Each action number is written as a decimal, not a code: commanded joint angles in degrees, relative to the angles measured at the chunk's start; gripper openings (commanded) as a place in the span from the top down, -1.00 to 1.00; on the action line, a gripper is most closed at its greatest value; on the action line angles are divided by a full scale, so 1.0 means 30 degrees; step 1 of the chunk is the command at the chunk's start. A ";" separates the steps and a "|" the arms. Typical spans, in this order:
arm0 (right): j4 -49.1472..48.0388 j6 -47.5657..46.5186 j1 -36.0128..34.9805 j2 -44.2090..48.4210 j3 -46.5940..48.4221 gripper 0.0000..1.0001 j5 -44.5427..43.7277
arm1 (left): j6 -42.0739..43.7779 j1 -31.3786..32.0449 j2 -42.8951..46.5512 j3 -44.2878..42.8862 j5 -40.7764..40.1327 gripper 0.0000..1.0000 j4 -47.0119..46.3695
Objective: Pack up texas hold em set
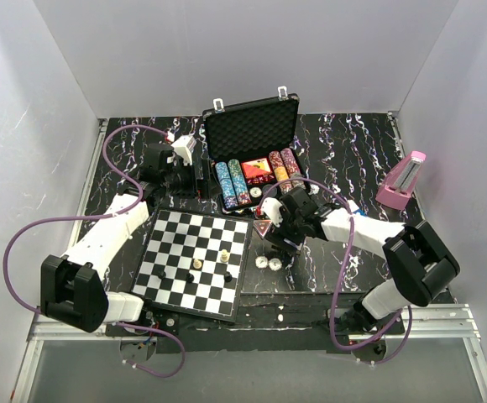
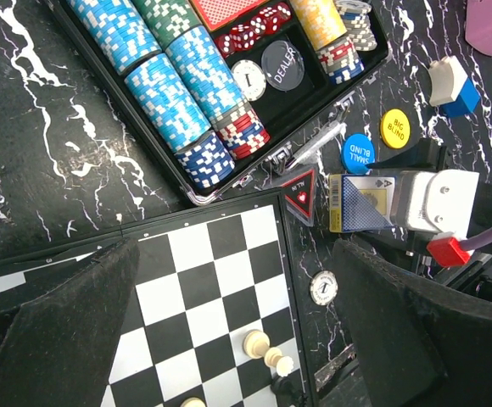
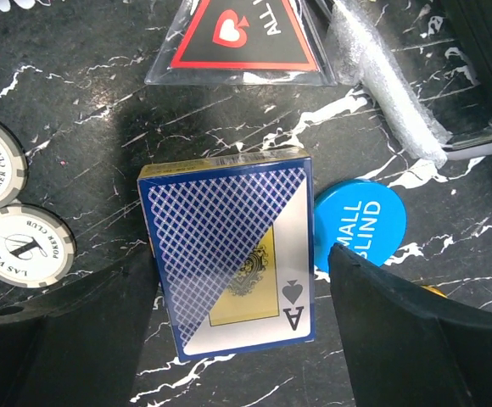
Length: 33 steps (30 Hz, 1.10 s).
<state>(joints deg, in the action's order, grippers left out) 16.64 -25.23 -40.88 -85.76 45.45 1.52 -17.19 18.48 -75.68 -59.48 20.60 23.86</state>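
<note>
showing the right tool poised over a sealed card deck that lies flat on the desk, outside the open briefcase. its fingers are spread wide, one along each long side of the deck, apparently so that closing would catch the box across its narrow width. nothing is pinched yet, and whether the left-hand finger grazes the deck's edge cannot be told. the blue small blind button lies right against the deck's other side, so a closing finger may well nudge it. a triangular all-in marker and two white chips also rest loose on the desk, not yet packed. inside the case the chip rows, red dice and dealer button already sit in their compartments, which suggests the packing is well along. the left tool hangs above the chessboard, near the case's front corner, its fingers fully spread and holding nothing, probably standing clear of the other arm's work
</note>
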 commanded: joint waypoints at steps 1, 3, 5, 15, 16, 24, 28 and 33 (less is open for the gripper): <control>0.0282 -0.0231 0.0093 -0.0593 0.0171 -0.67 0.0139 | -0.0100 -0.0096 0.0090 0.0140 0.0632 -0.96 -0.0306; 0.0457 -0.0202 0.0093 -0.1032 0.0259 -0.64 -0.0037 | -0.0188 -0.0095 0.0031 0.0140 0.0779 -0.96 -0.0277; 0.0342 -0.0173 0.0093 -0.1209 0.0289 -0.57 -0.0038 | -0.0217 -0.0066 0.0031 0.0111 0.0838 -0.96 -0.0306; 0.0252 -0.0026 0.0005 0.0747 0.0640 0.97 0.0021 | -0.2410 0.0079 -0.0174 0.1222 0.3764 -0.96 -0.1417; 0.0282 -0.0084 0.0005 0.1362 0.0699 0.97 0.0050 | -0.2791 0.0283 -0.0203 0.1485 0.4058 -0.96 -0.1651; 0.1507 -0.0612 -0.0871 0.4942 0.2014 0.97 0.0696 | -0.5779 0.3798 -0.2103 0.1431 0.5961 -0.96 -0.4314; 0.2158 -0.0291 -0.1809 0.5585 0.2954 0.97 0.0840 | -0.7099 0.4269 -0.3453 0.0582 0.7952 -0.85 -0.6045; 0.1893 0.0178 -0.2573 0.6348 0.3043 0.97 0.1076 | -0.6898 0.4621 -0.4216 0.0140 0.8982 -0.51 -0.6108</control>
<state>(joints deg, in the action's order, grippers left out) 22.74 -25.61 -47.24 -69.25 51.92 3.70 -36.91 31.77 -88.64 -56.27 42.59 8.49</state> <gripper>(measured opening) 0.688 0.794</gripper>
